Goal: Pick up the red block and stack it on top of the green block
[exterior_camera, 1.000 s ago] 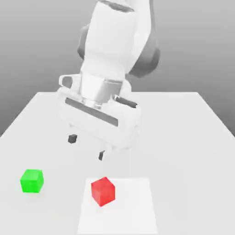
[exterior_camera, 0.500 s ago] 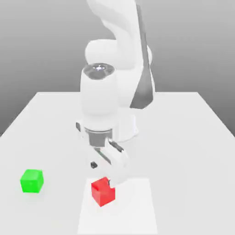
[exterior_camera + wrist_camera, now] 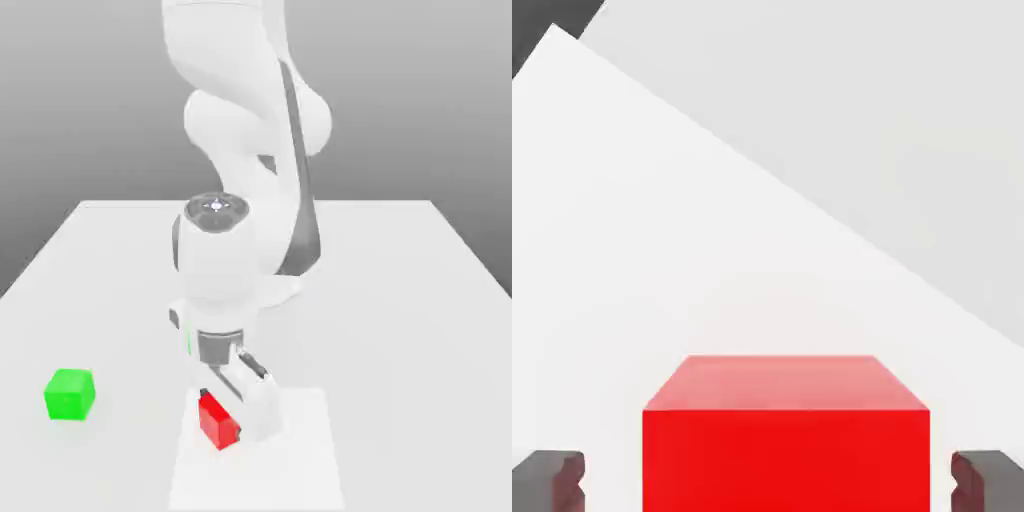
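On the white worktop (image 3: 400,300), the red block (image 3: 216,421) sat on a paler square patch (image 3: 300,460) toward the near edge, with the pincer (image 3: 232,418) lowered around it. Its dark fingertips (image 3: 550,478) flanked the cube with small gaps on both sides, not yet pinching. Well apart, toward the exterior view's left, stood the green block (image 3: 70,394).

The arm (image 3: 240,250) has swung down toward six o'clock, lowering the gripper (image 3: 232,415) from above the table to straddle the red block (image 3: 217,422)
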You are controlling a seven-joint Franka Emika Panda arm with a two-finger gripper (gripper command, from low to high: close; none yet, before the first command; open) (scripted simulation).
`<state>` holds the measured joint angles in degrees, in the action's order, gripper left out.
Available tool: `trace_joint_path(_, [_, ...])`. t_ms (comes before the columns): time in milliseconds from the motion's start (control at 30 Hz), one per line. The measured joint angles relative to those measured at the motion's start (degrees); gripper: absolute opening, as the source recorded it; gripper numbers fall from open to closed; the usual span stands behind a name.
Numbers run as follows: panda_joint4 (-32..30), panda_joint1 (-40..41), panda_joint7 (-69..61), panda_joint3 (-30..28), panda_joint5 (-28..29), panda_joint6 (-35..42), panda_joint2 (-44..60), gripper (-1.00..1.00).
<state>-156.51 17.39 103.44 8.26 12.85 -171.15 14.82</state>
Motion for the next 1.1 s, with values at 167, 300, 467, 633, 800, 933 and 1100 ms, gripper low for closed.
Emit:
trace_joint_path(167, [0.01,-0.01,0.10,-0.01,0.09,-0.09,0.00,-1.00])
trace_joint_path(300, [-0.15,2.46,-2.75,3.47,-4.00,2.73,-3.67,-1.00])
trace_joint_path(467, [-0.61,4.21,-6.28,6.39,-8.91,6.45,-8.38,-1.00])
trace_joint_path(633, [-1.44,4.37,-8.35,7.22,-11.61,9.59,-12.07,-1.00])
trace_joint_path(800, [-1.70,4.94,-5.67,5.48,-11.95,12.27,-14.09,-1.00])
trace_joint_path(933, [-0.05,10.74,3.26,0.46,-11.62,14.73,-14.65,-1.00])
trace_joint_path(1100, [2.28,19.54,14.71,-5.14,-12.19,17.96,-15.69,-1.00])
